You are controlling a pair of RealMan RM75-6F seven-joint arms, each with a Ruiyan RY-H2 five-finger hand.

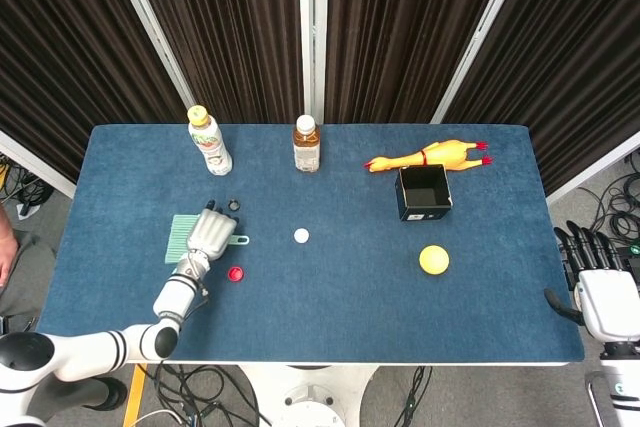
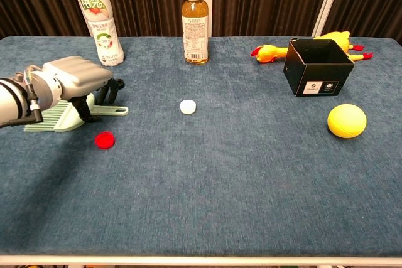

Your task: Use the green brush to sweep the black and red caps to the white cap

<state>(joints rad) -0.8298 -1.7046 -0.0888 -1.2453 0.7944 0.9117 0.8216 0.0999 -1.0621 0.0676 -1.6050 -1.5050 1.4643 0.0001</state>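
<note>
The green brush (image 1: 184, 233) (image 2: 55, 118) lies flat on the blue table, handle pointing right. My left hand (image 1: 211, 234) (image 2: 74, 78) sits low over its neck, thumb and fingers hanging down on either side of the handle (image 2: 112, 111), still apart. The black cap (image 1: 233, 205) (image 2: 118, 83) lies just beyond the fingers. The red cap (image 1: 235, 273) (image 2: 105, 139) is in front of the brush. The white cap (image 1: 301, 236) (image 2: 188, 107) lies to the right, mid-table. My right hand (image 1: 592, 269) is off the table's right edge, fingers spread, empty.
Two bottles (image 1: 209, 141) (image 1: 306, 144) stand at the back. A black box (image 1: 423, 192), a rubber chicken (image 1: 428, 157) and a yellow ball (image 1: 434, 260) occupy the right half. The table's front edge (image 1: 300, 359) is near my left forearm.
</note>
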